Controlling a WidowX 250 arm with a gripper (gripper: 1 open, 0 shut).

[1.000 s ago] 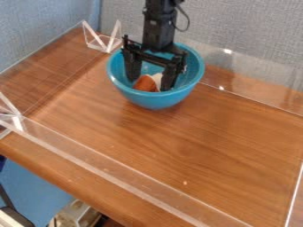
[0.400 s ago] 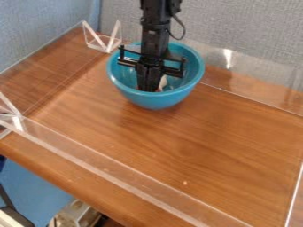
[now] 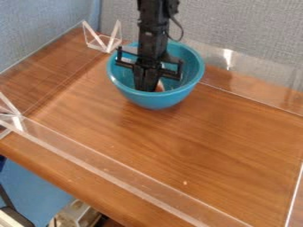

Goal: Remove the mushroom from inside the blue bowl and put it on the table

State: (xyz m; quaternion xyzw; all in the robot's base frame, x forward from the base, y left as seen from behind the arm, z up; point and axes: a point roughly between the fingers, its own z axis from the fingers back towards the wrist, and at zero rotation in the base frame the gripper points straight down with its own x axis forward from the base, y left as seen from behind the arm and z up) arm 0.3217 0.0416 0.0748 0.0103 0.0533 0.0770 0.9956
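The blue bowl point(image 3: 166, 97) stands at the back middle of the wooden table point(image 3: 178, 146). My gripper point(image 3: 151, 84) points straight down into the bowl, its black fingers drawn together near the bottom. A small sliver of the reddish-orange mushroom point(image 3: 159, 86) shows at the fingertips. Most of the mushroom is hidden behind the fingers. It still sits low inside the bowl.
Low clear acrylic walls point(image 3: 254, 75) edge the tabletop, with a triangular bracket point(image 3: 97, 37) at the back left corner and another at the left edge point(image 3: 10, 115). Bare wood stretches in front of and to the right of the bowl.
The fingers, spread wide around the mushroom a second ago, have come together. The hand has stayed in place inside the bowl.
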